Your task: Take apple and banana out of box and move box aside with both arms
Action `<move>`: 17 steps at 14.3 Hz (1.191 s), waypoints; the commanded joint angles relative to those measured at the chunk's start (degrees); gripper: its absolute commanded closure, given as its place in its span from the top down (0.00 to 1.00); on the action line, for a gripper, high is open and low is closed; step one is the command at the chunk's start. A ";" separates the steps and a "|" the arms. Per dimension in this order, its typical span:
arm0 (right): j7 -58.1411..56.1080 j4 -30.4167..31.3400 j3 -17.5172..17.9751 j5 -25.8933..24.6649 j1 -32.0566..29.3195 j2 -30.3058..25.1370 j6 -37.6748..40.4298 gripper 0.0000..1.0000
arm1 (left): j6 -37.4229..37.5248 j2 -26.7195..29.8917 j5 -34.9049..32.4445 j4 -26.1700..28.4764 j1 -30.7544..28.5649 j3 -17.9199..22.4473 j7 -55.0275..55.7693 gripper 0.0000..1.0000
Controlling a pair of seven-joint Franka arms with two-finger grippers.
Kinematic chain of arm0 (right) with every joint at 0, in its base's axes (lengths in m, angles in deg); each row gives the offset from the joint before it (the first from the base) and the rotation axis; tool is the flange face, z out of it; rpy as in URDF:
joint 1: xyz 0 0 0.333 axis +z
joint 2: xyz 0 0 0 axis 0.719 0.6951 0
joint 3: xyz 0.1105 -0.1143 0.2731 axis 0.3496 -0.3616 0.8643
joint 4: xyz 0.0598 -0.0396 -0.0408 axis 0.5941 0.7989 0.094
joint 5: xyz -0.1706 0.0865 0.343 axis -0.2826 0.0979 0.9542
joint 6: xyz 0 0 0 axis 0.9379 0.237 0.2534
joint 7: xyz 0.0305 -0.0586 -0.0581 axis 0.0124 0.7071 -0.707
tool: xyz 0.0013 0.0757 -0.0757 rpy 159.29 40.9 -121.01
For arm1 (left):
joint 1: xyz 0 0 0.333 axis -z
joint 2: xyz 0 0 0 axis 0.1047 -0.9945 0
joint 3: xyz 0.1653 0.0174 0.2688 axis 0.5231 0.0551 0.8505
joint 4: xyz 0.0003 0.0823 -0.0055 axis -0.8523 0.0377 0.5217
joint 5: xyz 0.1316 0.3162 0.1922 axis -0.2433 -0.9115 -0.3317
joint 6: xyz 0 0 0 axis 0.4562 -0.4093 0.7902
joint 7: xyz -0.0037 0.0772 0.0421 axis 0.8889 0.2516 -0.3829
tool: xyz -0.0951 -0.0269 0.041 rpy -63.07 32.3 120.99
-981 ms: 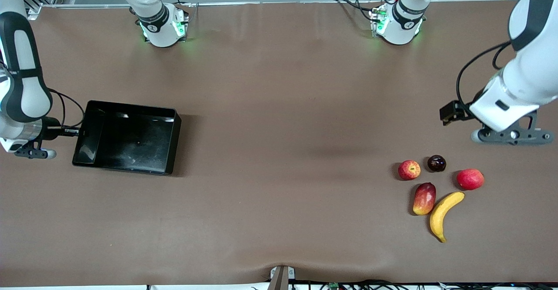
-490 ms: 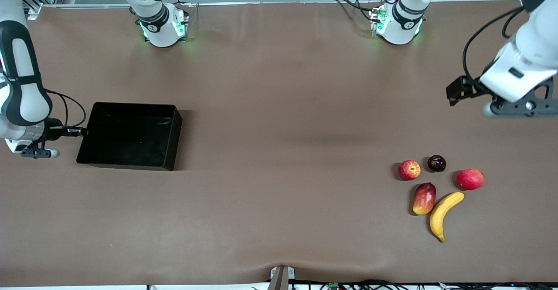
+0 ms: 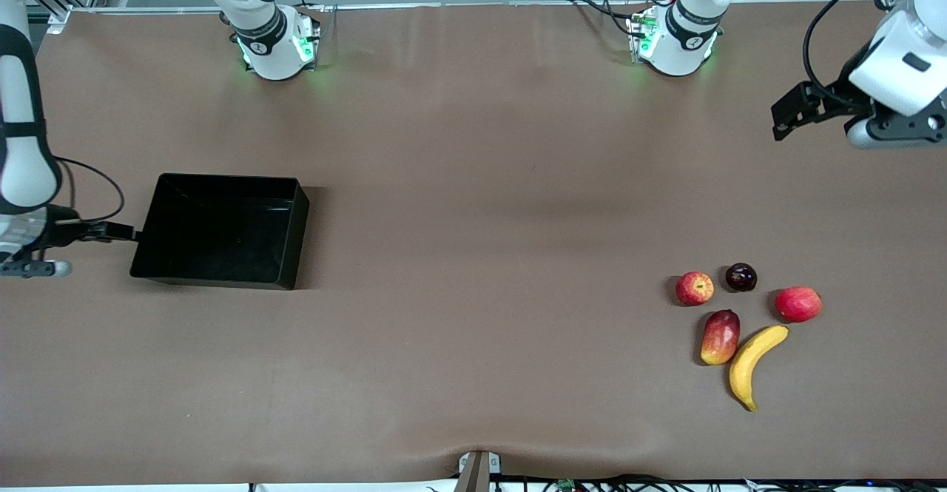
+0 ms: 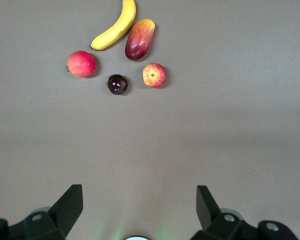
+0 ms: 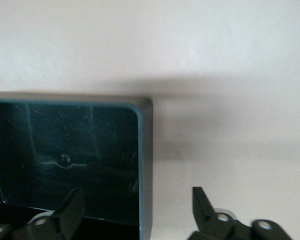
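Observation:
The black box (image 3: 214, 229) lies flat on the table toward the right arm's end. My right gripper (image 5: 137, 197) is open astride the box's end wall (image 5: 146, 165), one finger inside and one outside, gripping nothing; in the front view it (image 3: 33, 266) is at the picture's edge. The yellow banana (image 3: 753, 365) and the small red apple (image 3: 694, 288) lie toward the left arm's end. My left gripper (image 3: 891, 131) hangs open and empty high over bare table. Its wrist view shows the banana (image 4: 116, 29) and apple (image 4: 154, 75) well ahead of the gripper (image 4: 139, 192).
A red-and-yellow mango (image 3: 720, 337) lies beside the banana. A dark plum (image 3: 740, 277) and a plain red fruit (image 3: 797, 303) sit close by. The two arm bases (image 3: 275, 44) (image 3: 675, 41) stand along the table's edge farthest from the front camera.
The box, tilted up at one end, came down flat. My right gripper opened, let go of its wall and drew back slightly. The left arm rose away from the fruits toward its base.

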 commanded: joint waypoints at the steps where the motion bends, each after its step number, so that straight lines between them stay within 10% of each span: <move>1: -8.55 -6.62 1.19 0.06 -1.23 0.03 1.42 1.00 | -1.49 5.64 0.93 5.70 2.14 1.39 0.04 1.00; 11: -10.44 -25.53 1.63 0.42 1.92 -1.10 13.42 1.00 | -4.92 6.97 0.93 8.88 0.21 1.74 -2.60 1.00; 17: 18.35 -28.09 1.28 -1.33 8.52 -3.83 22.24 1.00 | -4.92 6.53 0.93 8.88 0.12 1.83 -4.00 1.00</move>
